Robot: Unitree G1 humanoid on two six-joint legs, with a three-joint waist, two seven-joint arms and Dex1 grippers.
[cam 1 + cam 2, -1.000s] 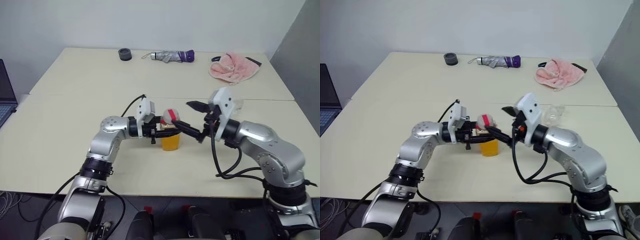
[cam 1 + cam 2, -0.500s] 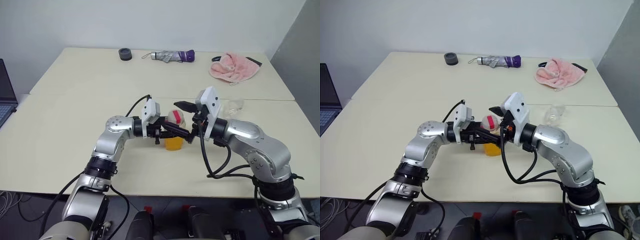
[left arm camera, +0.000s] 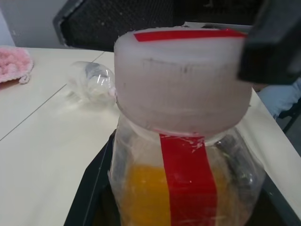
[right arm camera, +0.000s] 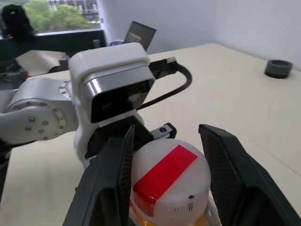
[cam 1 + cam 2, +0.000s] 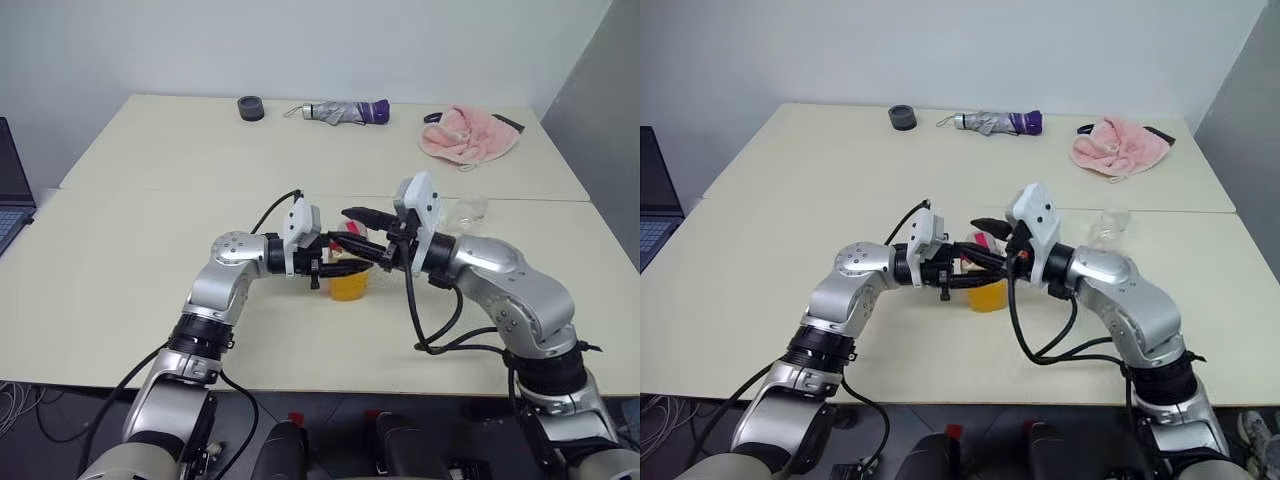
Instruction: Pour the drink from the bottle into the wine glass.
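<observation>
- Pale cream surface (image 5: pixel 150 260), two tops butted together under a white wall, carries the scene.
- Left pincer (image 5: pixel 335 262) is clamped shut on the small clear plastic squarish bottle (image 3: pixel 183 183) with a red-and-white label stripe, gripping it at the body below the neck.
- Right pincer (image 4: pixel 164 183) reaches in from the opposite side, its two black fingers (image 4: pixel 110 183) straddling the white cap (image 4: pixel 171 181) with a red tape strip; whether they press it I cannot tell.
- Orange translucent drink (image 5: pixel 347 286) fills the bottle's lower part; the bottle stands upright near the middle of the surface.
- Clear stemmed wine glass (image 5: pixel 470 209) lies on its side behind the right arm.
- Far edge: a pink cloth (image 5: pixel 467 135), a folded grey-and-purple umbrella (image 5: pixel 345 111), a dark round ring (image 5: pixel 250 107).
- Laptop corner (image 5: pixel 12 190) sits at the left.
</observation>
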